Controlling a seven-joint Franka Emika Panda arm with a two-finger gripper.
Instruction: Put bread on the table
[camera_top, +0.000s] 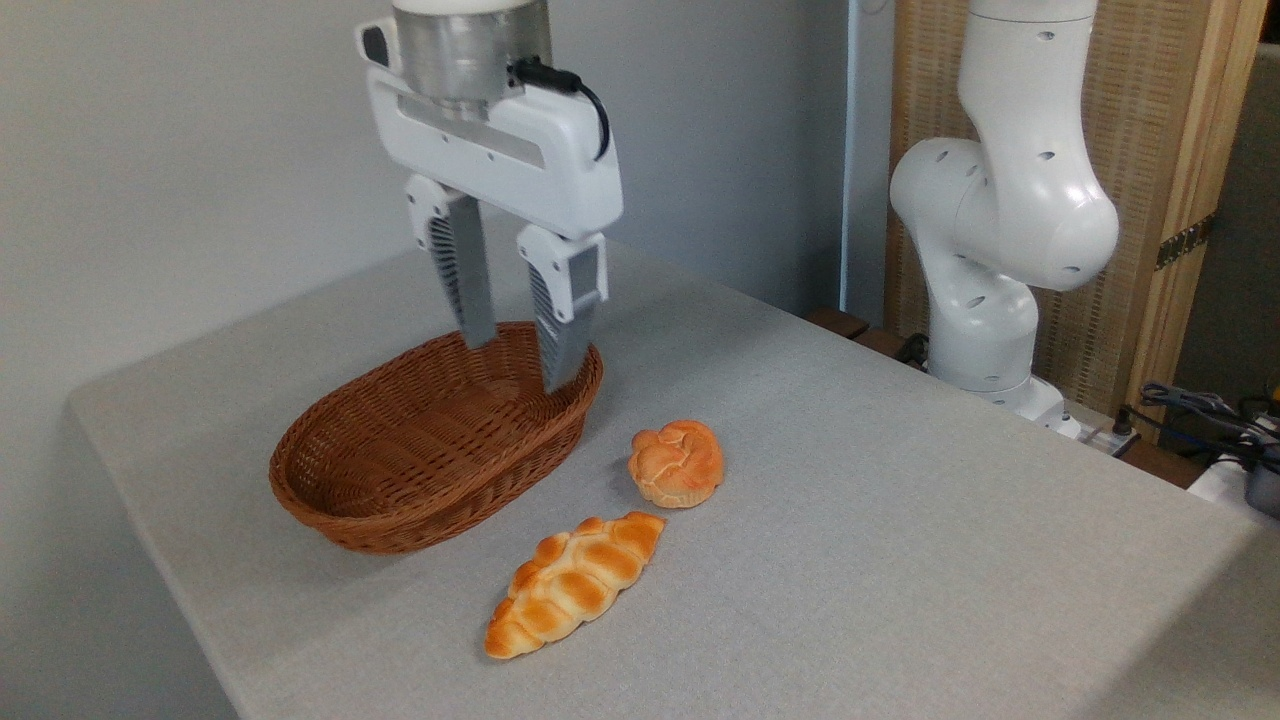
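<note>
One bread (676, 463), one braided loaf (573, 584)

Bread (676, 463): small round golden bun, knotted top, upright on grey speckled table (900, 560).

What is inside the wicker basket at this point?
Nothing shows inside the basket: its visible woven floor is bare. The near wall hides a strip of floor. The open claw hangs above its far end, holding nothing. The bun and braided loaf lie on the table.
</note>
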